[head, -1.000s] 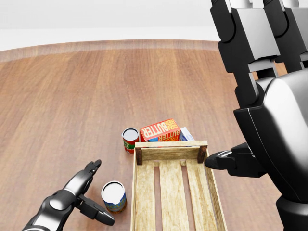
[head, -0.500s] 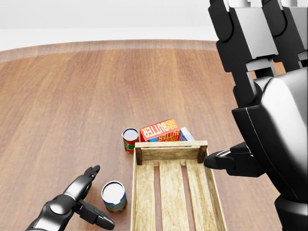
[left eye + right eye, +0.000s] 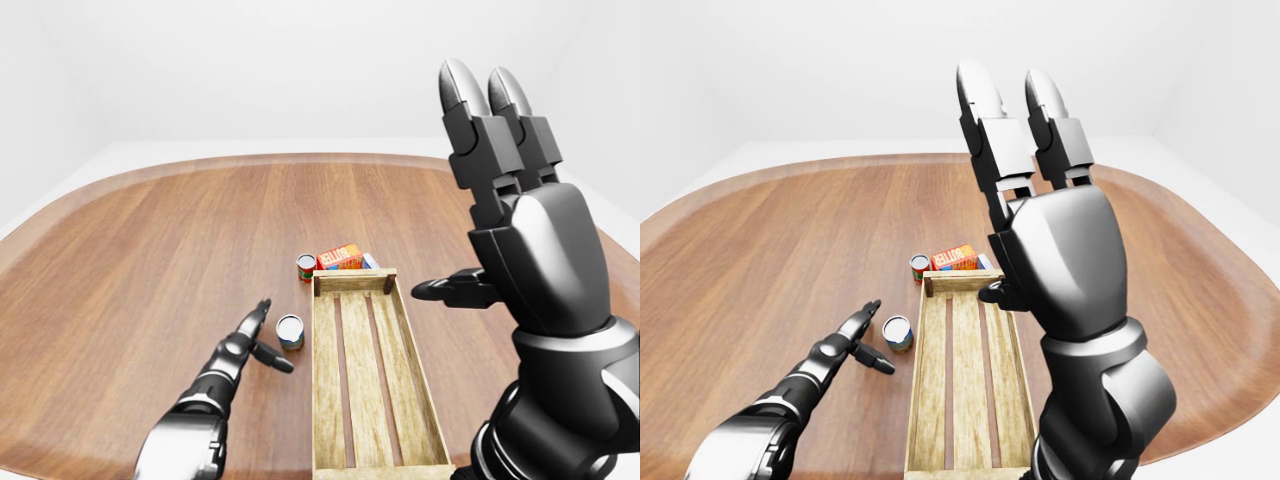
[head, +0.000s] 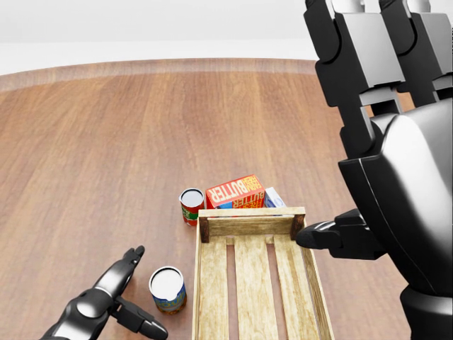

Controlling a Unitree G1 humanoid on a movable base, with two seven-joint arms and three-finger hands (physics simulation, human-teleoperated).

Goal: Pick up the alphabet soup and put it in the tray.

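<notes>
A can with a blue-green label and white lid, which I take to be the alphabet soup (image 4: 168,289), stands upright on the wooden table just left of the tray. The slatted wooden tray (image 4: 251,225) has nothing in it. My left hand (image 4: 141,294) lies low beside the can on its left. It is open, with the fingers (image 4: 129,261) spread and the thumb pointing toward the can's base, not touching it. My right hand (image 3: 450,180) is raised high over the tray's right side, open, fingers pointing up, holding nothing.
A second can with a red label (image 4: 191,205) stands past the tray's top-left corner. An orange butter box (image 4: 235,191) and a blue-white box (image 4: 274,197) lie along the tray's top end. The round table's edge (image 3: 120,180) curves far off.
My left hand has slid a little toward the bottom of the head view, staying open beside the can. The right hand drifted slightly left. Neither can nor the tray moved.
</notes>
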